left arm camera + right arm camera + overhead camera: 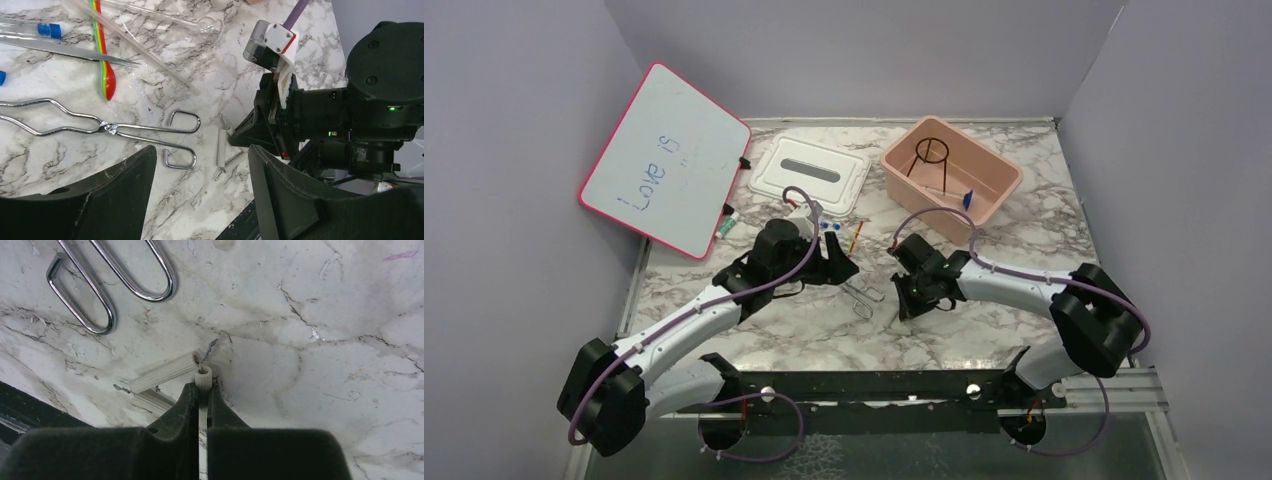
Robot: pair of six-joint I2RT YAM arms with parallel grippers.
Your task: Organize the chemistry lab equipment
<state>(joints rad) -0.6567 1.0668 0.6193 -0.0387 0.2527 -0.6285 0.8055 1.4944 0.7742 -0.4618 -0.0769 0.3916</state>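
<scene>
From above, the right gripper (906,298) sits low on the marble table (844,335) by the metal tongs (864,295), well apart from the pink bin (979,148). The left gripper (200,157) hangs open and empty over the tongs' loops, near the glass tubes (150,55). The right jaws pinch a white ribbed tube (203,376) with twisted wire poking out; lifting may let it slip, or its wired-on neighbours may snag the tongs.
</scene>
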